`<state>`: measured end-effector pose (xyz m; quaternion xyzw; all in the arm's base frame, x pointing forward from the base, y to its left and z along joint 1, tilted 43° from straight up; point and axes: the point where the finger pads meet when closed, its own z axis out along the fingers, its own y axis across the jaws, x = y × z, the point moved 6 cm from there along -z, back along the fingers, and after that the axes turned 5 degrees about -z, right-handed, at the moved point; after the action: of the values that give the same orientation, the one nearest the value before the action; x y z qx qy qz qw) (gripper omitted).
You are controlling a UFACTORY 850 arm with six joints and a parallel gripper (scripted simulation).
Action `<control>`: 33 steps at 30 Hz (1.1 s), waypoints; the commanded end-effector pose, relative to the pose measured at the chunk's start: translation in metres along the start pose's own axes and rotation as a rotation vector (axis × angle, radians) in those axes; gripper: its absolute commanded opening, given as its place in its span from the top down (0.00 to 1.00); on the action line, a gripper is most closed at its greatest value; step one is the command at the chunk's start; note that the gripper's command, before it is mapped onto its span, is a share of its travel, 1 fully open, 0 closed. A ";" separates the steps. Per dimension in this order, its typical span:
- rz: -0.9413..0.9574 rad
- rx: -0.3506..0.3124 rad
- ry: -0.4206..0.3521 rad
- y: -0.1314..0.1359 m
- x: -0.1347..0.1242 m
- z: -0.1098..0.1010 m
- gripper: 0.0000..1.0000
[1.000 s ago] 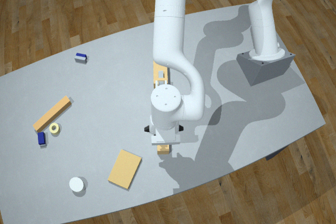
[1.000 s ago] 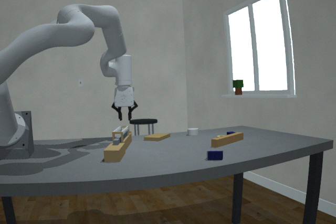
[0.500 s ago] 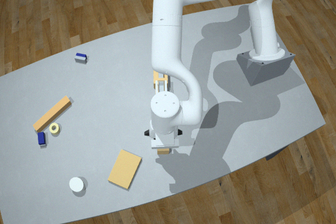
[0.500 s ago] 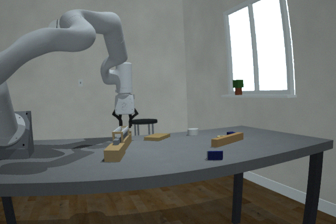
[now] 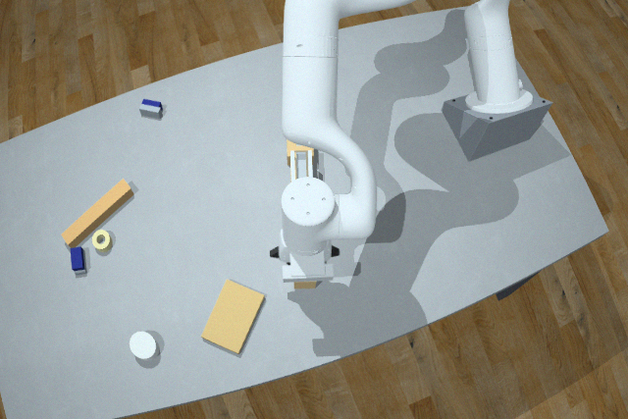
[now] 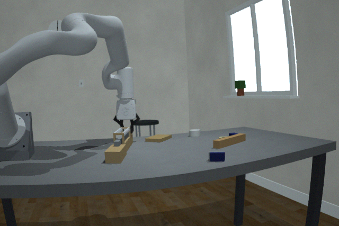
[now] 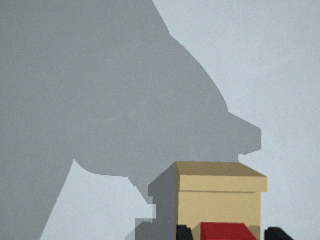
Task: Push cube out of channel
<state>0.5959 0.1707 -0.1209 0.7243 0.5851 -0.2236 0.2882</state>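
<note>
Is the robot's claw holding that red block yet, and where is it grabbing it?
No, the gripper holds nothing. Its fingers stand apart on either side of the red cube, which sits at the wooden channel's end.

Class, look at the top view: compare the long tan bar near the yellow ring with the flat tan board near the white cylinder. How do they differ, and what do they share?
The long tan bar is narrow and slender; the flat tan board is much wider. In the exterior view the bar stands taller than the low board. The bar lies close to the yellow ring; the board lies apart from the white cylinder. Both are tan, lie flat and askew on the table.
</note>
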 end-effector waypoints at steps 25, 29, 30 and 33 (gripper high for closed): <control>0.001 -0.002 0.002 0.001 0.000 0.008 1.00; 0.001 -0.002 0.002 0.001 0.000 0.008 1.00; 0.001 -0.002 0.002 0.001 0.000 0.008 1.00; 0.001 -0.002 0.002 0.001 0.000 0.008 1.00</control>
<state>0.5963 0.1645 -0.1277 0.7243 0.5851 -0.2234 0.2883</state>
